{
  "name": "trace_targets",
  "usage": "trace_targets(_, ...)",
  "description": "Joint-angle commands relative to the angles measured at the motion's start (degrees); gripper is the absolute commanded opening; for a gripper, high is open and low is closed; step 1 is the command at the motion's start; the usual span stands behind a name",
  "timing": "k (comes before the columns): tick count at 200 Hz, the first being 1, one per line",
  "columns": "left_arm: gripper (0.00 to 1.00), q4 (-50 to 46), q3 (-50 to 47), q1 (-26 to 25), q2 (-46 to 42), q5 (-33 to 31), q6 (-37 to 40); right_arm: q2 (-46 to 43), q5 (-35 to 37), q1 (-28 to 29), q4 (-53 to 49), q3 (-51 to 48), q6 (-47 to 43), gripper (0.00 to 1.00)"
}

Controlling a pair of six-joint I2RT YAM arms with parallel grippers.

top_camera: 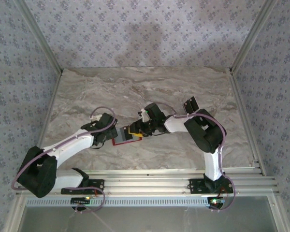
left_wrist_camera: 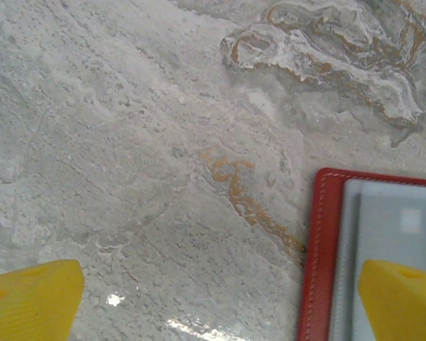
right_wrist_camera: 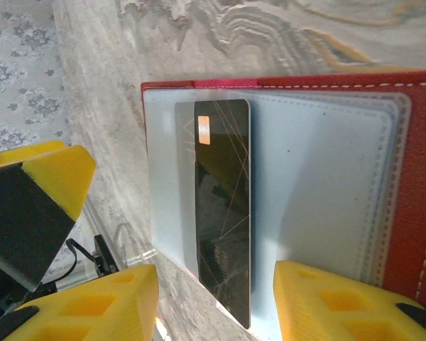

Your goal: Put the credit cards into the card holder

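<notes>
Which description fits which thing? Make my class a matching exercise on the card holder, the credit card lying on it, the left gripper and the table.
Things:
1. card holder
2. credit card
3. left gripper
4. table

Descriptions:
A. grey marbled surface
B. jaws wide apart
C. red, lying open
D. dark, on a grey lining

Pairs: 1-C, 2-D, 3-B, 4-A.

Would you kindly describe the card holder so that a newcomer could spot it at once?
Look at the marble table; near its middle lies the card holder. Its red cover sets it apart: a flat open wallet, grey inside, one dark card on it.
</notes>
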Motion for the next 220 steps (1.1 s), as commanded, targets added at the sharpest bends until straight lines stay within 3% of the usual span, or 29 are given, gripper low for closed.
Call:
trace_targets(1, 0.99, -0.65, 0.34, 0.38, 0.13, 1.45, 1.18, -0.69, 5.57, -1.24, -9.59, -2.64, -2.25, 0.48)
trace_targets(69, 0.99, 2.72, -2.19, 0.42, 3.07, 2.66, 0.53, -7.31, 13.14, 0.55, -24.64, 4.25, -10.97, 0.48)
trace_targets(109, 0.99, 4.70, -2.44, 0.43, 5.77, 3.77, 1.14, -6.55, 18.55, 1.95, -33.27, 10.54, -17.04, 0.47)
trace_targets(121, 0.99, 5.10, -2.45, 0.42, 6.17, 4.00, 1.32, -5.64, 20.74, 2.27, -35.66, 12.67, -18.56, 0.43)
trace_targets(140, 0.99, 5.52, -2.37, 0.38, 6.74, 4.39, 1.56, -3.96, 23.40, 2.64, -38.52, 14.96, -20.35, 0.26)
trace_targets(163, 0.99, 6.03, -2.19, 0.43, 7.29, 4.67, 1.82, -1.58, 25.20, 3.11, -40.64, 17.26, -21.68, 0.12)
trace_targets(220, 0.99, 7.36, -1.93, 0.43, 9.33, 5.64, 2.37, 2.01, 25.54, 4.11, -41.54, 18.94, -22.26, 0.07)
